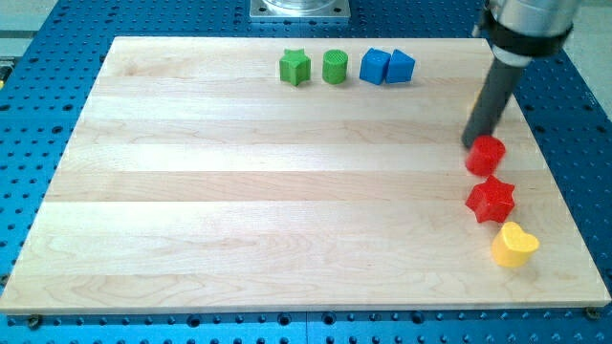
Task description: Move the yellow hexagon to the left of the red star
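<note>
The red star [491,200] lies near the board's right edge. A yellow block [514,245], rounded and heart-like in outline, lies just below and to the right of the star, close to it. A red rounded block [486,155] lies just above the star. My tip [471,144] rests on the board at the upper left edge of the red rounded block, above the star and well above the yellow block. The rod leans up toward the view's top right.
Near the board's top edge stand a green star [295,67], a green cylinder [335,67] and two blue blocks [374,66] [401,67] side by side. The wooden board [239,191] lies on a blue perforated table.
</note>
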Robot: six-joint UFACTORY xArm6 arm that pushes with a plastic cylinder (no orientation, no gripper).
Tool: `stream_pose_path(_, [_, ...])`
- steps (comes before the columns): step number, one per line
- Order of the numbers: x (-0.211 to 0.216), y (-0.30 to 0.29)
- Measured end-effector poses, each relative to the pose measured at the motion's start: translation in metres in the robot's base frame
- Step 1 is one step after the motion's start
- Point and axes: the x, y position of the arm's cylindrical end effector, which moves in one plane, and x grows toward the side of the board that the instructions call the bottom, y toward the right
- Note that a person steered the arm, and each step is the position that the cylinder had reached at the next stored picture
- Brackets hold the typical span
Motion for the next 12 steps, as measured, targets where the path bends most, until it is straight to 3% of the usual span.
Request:
stream_pose_path(1, [0.031,-0.009])
stream_pose_path(2, [0.017,-0.018])
stream_pose_path(3, [-0.034,-0.035])
stream_pose_path(4, [-0.100,-0.018])
stream_pose_path(5, [-0.135,0.024])
stream_pose_path(6, [-0.120,0.067])
stream_pose_path(8, [-0.066,-0.028])
stream_pose_path(10, [-0.092,-0.018])
stream_pose_path(12, [-0.006,-0.048])
